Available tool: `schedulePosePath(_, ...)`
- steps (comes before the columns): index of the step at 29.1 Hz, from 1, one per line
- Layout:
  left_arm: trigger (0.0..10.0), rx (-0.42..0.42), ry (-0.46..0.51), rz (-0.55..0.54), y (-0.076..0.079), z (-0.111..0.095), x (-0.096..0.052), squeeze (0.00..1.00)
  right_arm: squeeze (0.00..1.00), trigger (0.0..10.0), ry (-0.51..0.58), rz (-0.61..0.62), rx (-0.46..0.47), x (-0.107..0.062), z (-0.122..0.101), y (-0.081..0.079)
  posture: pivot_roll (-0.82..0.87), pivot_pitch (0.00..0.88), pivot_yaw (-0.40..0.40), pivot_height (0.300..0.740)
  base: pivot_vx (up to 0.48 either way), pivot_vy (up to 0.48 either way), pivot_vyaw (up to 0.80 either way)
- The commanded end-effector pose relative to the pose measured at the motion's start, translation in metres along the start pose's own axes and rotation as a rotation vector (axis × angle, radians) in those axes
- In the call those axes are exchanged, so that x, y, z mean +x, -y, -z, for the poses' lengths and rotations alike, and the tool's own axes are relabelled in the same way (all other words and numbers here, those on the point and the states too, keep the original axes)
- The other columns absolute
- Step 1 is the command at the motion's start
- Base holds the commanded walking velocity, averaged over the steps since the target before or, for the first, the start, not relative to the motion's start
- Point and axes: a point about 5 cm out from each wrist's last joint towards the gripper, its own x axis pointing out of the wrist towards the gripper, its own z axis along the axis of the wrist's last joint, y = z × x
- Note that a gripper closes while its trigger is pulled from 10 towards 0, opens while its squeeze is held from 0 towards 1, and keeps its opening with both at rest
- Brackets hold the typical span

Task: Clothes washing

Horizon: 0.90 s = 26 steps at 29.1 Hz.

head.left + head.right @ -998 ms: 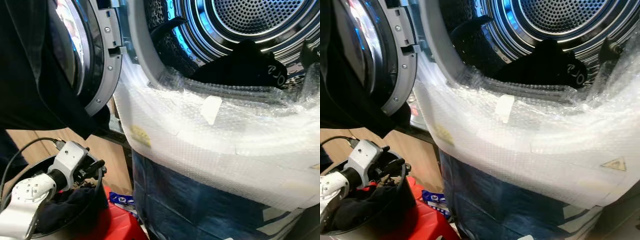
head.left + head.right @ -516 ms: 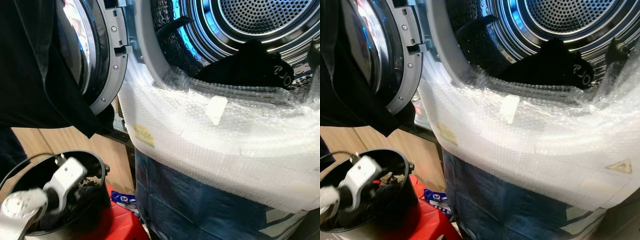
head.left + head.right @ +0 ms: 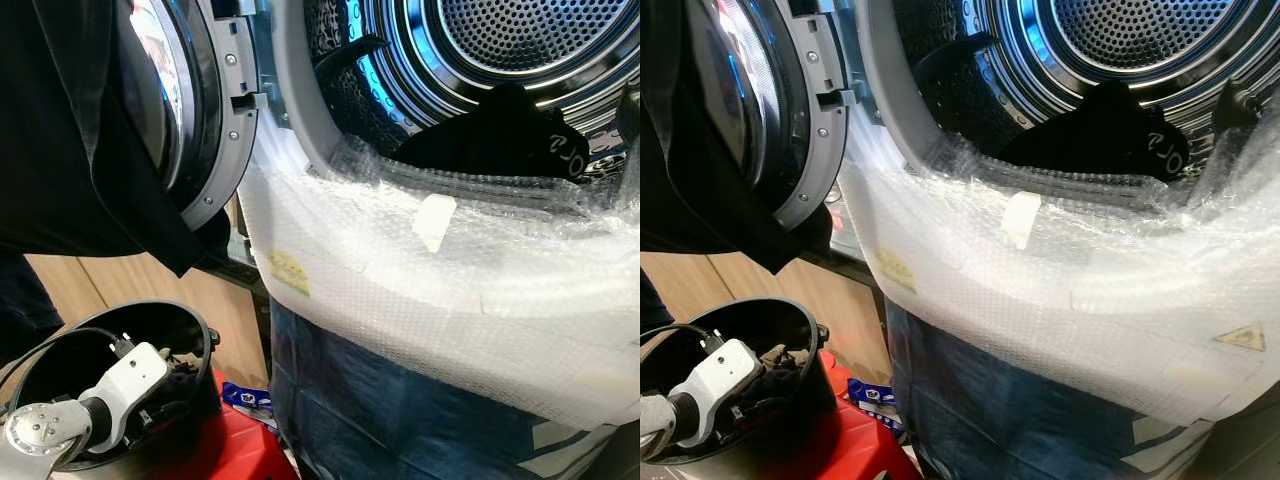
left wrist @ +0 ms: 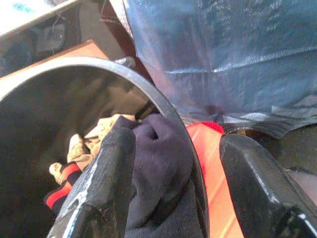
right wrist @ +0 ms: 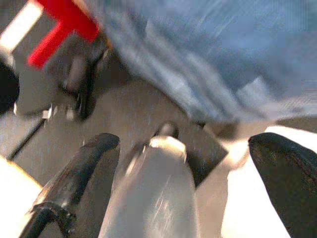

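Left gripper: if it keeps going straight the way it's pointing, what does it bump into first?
Most likely the dark navy cloth draped at the black bucket's rim. The left gripper has its fingers open either side of that rim, one inside by the cloth, one outside over something red. Depth is hard to judge.

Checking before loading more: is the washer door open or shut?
Open: the door is swung aside to the left, leaving the drum exposed with a dark garment inside.
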Motion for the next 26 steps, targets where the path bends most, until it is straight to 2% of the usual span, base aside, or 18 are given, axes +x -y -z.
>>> schedulePosePath(1,10.0,-0.002,0.024,-0.044,-0.009,-0.007,-0.005,0.00,0.00,10.0,0.073,-0.016,0.036,0.000,-0.014,-0.003,0.18,0.000,0.077,0.740,0.000,0.000,0.00)
schedulePosePath(2,10.0,-0.009,0.036,-0.054,-0.010,-0.008,-0.006,0.00,0.00,10.0,0.144,-0.035,0.031,0.000,-0.027,-0.006,0.18,0.000,0.074,0.740,0.000,0.000,0.00)
schedulePosePath(6,10.0,-0.014,0.032,-0.060,-0.011,-0.009,-0.007,0.00,0.00,10.0,0.199,-0.051,0.048,0.000,-0.040,-0.010,0.19,0.000,0.075,0.740,0.000,0.000,0.00)
schedulePosePath(9,10.0,-0.013,0.032,-0.026,-0.008,-0.010,-0.008,0.00,0.00,10.0,0.141,-0.025,0.048,0.001,-0.034,-0.009,0.20,0.000,0.077,0.740,0.000,0.000,0.00)
schedulePosePath(10,10.0,0.001,0.034,-0.021,-0.008,-0.011,-0.008,0.00,0.00,10.0,0.154,-0.039,0.138,0.001,-0.035,-0.010,0.20,0.000,0.078,0.740,0.000,0.000,0.00)
schedulePosePath(11,10.0,0.005,0.035,-0.021,-0.008,-0.011,-0.009,0.00,0.00,10.0,0.159,-0.043,0.161,0.001,-0.035,-0.010,0.20,0.000,0.078,0.740,0.000,0.000,0.00)
schedulePosePath(17,10.0,0.015,0.049,-0.053,-0.018,-0.019,-0.007,0.00,0.00,10.0,0.171,-0.079,0.171,0.001,-0.037,-0.016,0.23,0.000,0.082,0.740,0.000,0.000,0.00)
schedulePosePath(19,10.0,-0.031,0.054,-0.033,-0.021,-0.015,-0.001,0.00,0.00,10.0,0.162,-0.071,0.158,0.001,-0.037,-0.013,0.26,0.000,0.057,0.740,0.000,0.000,0.00)
schedulePosePath(23,10.0,-0.064,0.042,-0.040,-0.030,-0.007,0.003,0.00,0.00,10.0,0.168,-0.078,0.149,0.000,-0.040,-0.010,0.25,0.000,0.061,0.740,0.000,0.000,0.00)
schedulePosePath(26,10.0,-0.084,0.026,-0.010,-0.028,-0.003,0.004,0.00,0.00,10.0,0.184,-0.059,0.161,0.000,-0.045,-0.006,0.24,0.000,0.066,0.740,0.000,0.000,0.00)
